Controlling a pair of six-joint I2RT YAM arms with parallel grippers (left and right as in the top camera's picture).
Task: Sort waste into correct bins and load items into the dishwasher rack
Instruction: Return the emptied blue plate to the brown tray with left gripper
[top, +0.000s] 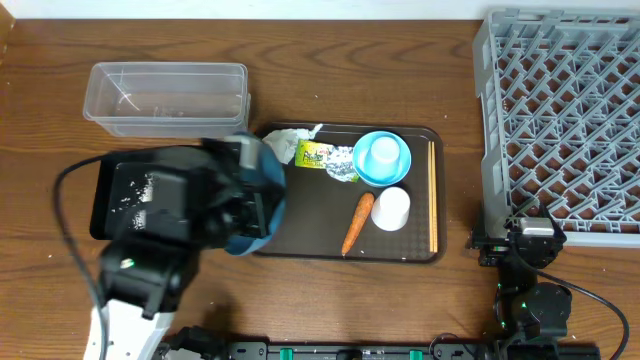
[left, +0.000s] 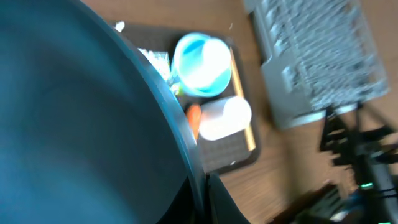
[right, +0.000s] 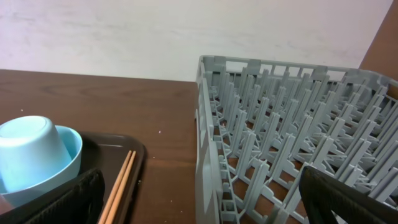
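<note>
left gripper (left: 200, 190) is clamped shut on the rim of the large dark-blue bowl (left: 74, 118), and from the left wrist that bowl fills about the left half of the view, tipped on edge. from overhead the bowl hangs at the left end of the brown serving tray (top: 310, 228), right beside the black tray (top: 102, 220), where white rice (top: 130, 190) lies in scattered grains. the clear tub (top: 168, 95) stands just behind the black tray on the desk (top: 400, 60). on the serving tray, the crumpled white paper (top: 290, 140) lies at the back, touching the foil wrapper (top: 325, 155). the small light-blue bowl (top: 400, 170) is just right of the wrapper, with a paler blue cup (right: 28, 146) mouth-down inside it. the white cup (top: 390, 208) stands in front of that bowl, and the carrot (top: 357, 222) lies just to its left, angled toward the tray's front edge. the chopsticks (top: 432, 195) lie along the right rim of the tray. the right gripper (right: 200, 186) is spread wide with nothing between its fingers, low by the near-left corner of the grey dishwasher rack (top: 560, 120), overlapping the rack's near edge from overhead.
</note>
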